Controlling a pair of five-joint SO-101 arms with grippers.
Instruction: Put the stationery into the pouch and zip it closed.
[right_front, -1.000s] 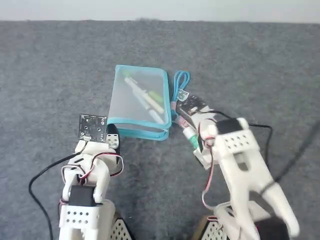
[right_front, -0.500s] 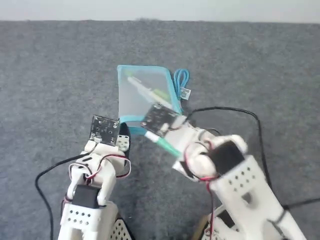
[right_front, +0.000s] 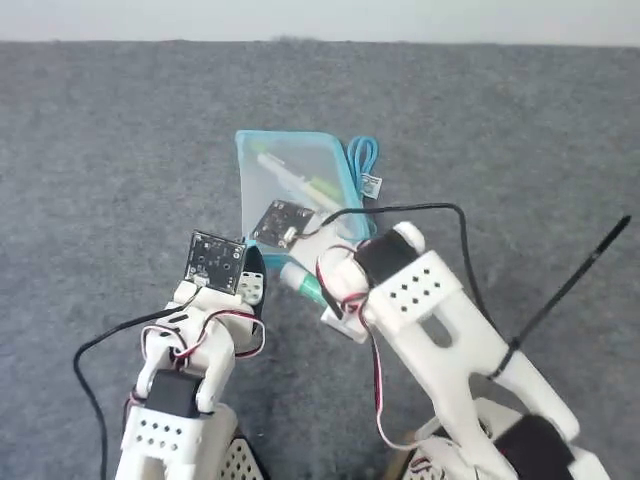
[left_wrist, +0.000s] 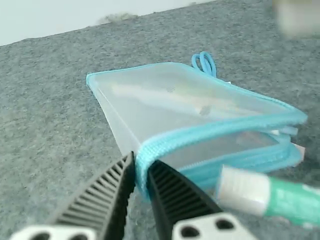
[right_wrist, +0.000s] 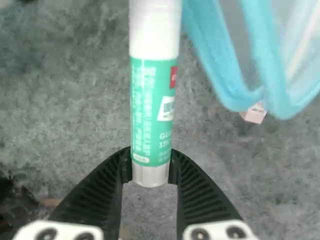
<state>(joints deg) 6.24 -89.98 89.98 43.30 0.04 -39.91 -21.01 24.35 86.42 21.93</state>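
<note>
The left claw (left_wrist: 141, 162) is nearly closed, pinching the teal zipper edge of the translucent pouch (left_wrist: 190, 115), which lies on the grey desk (right_front: 120, 130). The right claw (right_wrist: 150, 155) is clamped on the base of a green glue stick (right_wrist: 150, 100), whose white cap sits just beside the pouch's near edge. What look like pens (right_front: 300, 180) lie inside the pouch.
</note>
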